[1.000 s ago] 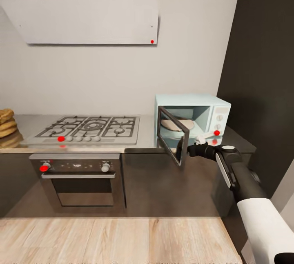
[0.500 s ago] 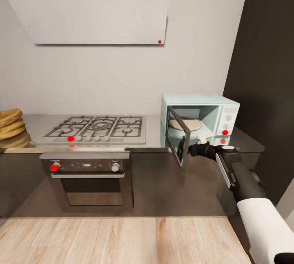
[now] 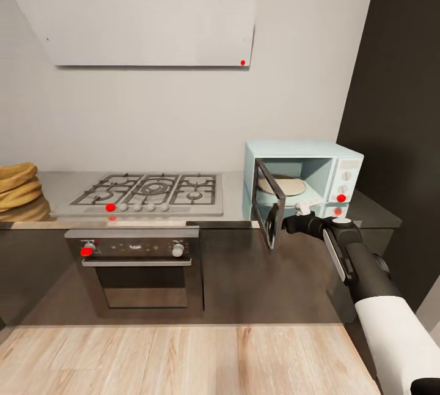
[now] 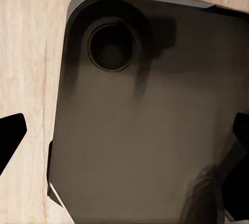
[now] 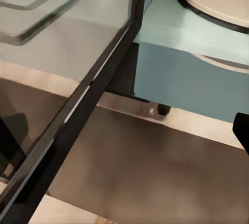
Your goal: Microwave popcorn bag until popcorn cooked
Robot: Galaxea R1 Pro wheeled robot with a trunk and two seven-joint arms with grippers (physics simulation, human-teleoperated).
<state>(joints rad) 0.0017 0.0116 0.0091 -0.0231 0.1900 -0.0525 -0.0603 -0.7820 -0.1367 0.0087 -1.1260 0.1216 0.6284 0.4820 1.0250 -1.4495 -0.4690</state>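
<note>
Presently the microwave (image 3: 304,184) stands at the right end of the worktop (image 3: 235,214) with its door (image 3: 269,202) swung roughly halfway out, so the opening step appears largely done. Its cavity shows a pale round turntable (image 3: 280,184) and no sack on it. The popcorn bag cannot be made out in the head view or either wrist view, so fetching it, loading, closing and heating are all judged outstanding.

The right gripper (image 3: 291,224) sits at the free edge of the door, just in front of the cavity. Whether its jaws pinch that edge or merely rest beside it cannot be told (the right wrist view shows the dark door frame (image 5: 78,109) running close between them, and one fingertip at the right margin, the other at the lower left through the door glass).

The left gripper (image 4: 124,146) hangs over the robot's dark base (image 4: 145,130) with jaws spread wide, holding nothing.
</note>
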